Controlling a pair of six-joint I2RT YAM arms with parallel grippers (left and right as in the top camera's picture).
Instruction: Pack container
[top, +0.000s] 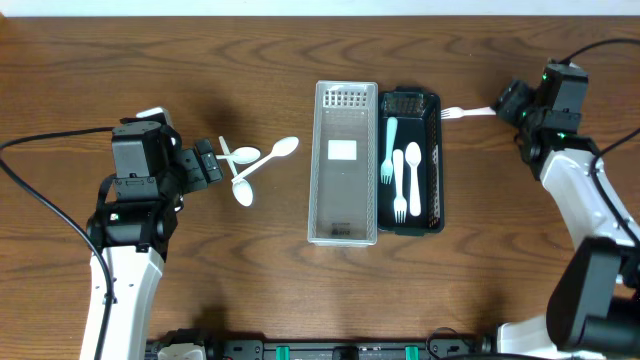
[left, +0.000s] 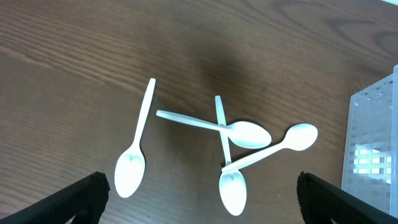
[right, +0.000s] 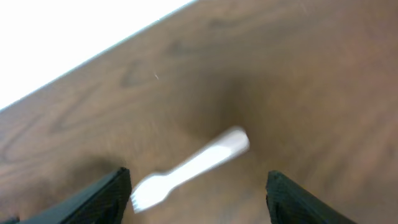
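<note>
Brown wood-grain counter (top: 270, 60) fills the overhead view. At its middle stands a clear plastic bin (top: 345, 215), nothing inside but a pale label. A black bin (top: 438, 150) sits against its right wall. In the black bin a mint fork (top: 389, 150), a white fork (top: 398, 185) and a white spoon (top: 414, 180) lie side by side. Left of the clear plastic bin, apart from it, lies a cluster of loose spoons (top: 255, 165), with the left pincer (top: 215, 165) just beside them. A stray fork (top: 465, 112) rests on the counter by the black bin's far right corner, and the right pincer (top: 505, 100) is near its handle end.

From the left wrist, four loose spoons show: three cross one another and one lies apart to the left. The left pincer's fingers (left: 81, 199) are spread wide and grip nothing. A corner of the clear plastic bin shows at the right edge.

From the right wrist the picture is blurred. The stray fork lies flat between the right pincer's fingers (right: 99, 196), which are spread and clear of it.
</note>
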